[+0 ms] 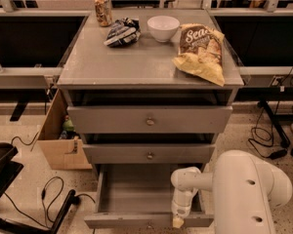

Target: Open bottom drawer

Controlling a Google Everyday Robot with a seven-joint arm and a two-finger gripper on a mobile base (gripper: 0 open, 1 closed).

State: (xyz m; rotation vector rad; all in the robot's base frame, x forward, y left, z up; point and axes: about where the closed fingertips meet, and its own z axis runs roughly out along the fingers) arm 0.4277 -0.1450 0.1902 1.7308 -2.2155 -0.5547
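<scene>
The grey cabinet (149,65) has three drawers. The bottom drawer (132,222) stands pulled well out towards me, and its bare inside (136,189) shows. Its front panel runs along the lower edge of the view; its knob is barely visible at that edge. My gripper (178,222) hangs from the white arm (185,189) and points down at the right part of that front panel, over its top edge. The top drawer (150,119) and middle drawer (149,153) sit slightly out, each with a small round knob.
On the cabinet top lie a can (103,9), a dark crumpled packet (122,31), a white bowl (163,27) and a chip bag (201,52). A cardboard box (61,140) stands to the left. Cables (53,199) lie on the floor. My white body (249,194) fills the lower right.
</scene>
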